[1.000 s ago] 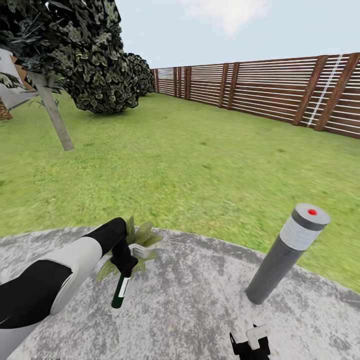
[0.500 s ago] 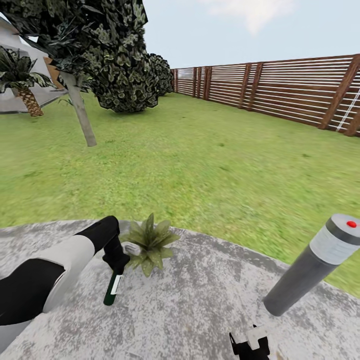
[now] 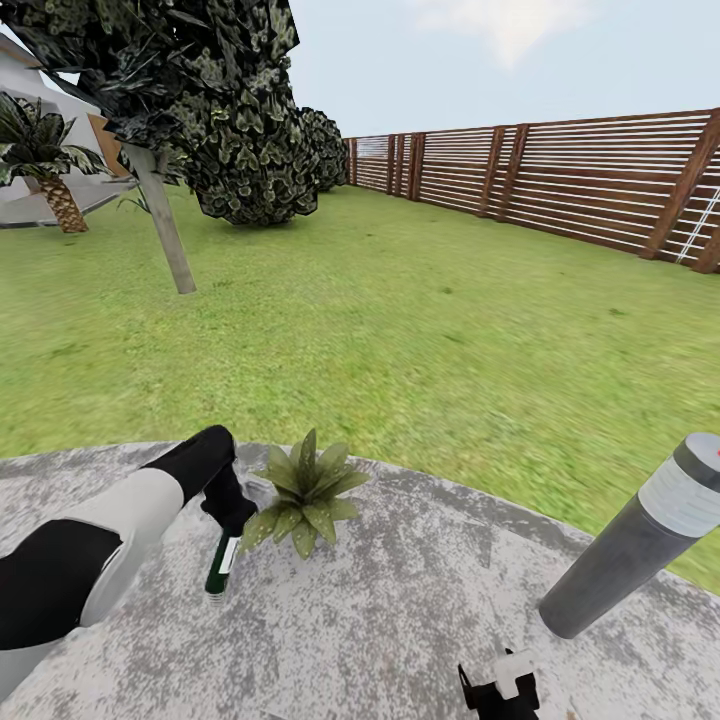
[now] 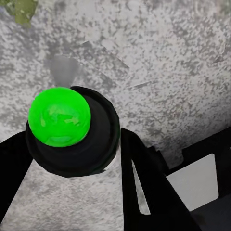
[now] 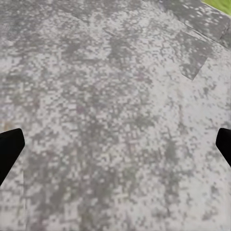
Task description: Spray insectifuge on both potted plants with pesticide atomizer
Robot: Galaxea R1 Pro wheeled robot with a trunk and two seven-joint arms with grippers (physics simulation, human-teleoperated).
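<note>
Dark green with a pale label, the pesticide atomizer hangs clamped in our left gripper over the grey paved patio, just beside one potted plant. Our right gripper is spread wide above bare paving. Lawn, a bollard lamp and a slatted fence lie beyond.

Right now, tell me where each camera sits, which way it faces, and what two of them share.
Head view: high on the robot, facing forward and down over patio, lawn and fence; shows the left arm, the left gripper holding the spray bottle beside a potted plant, and the right gripper.
Left wrist view: looks along the fingers down the bottle.
Right wrist view: faces paving between open fingertips.
Head and left wrist views share the bottle.
</note>
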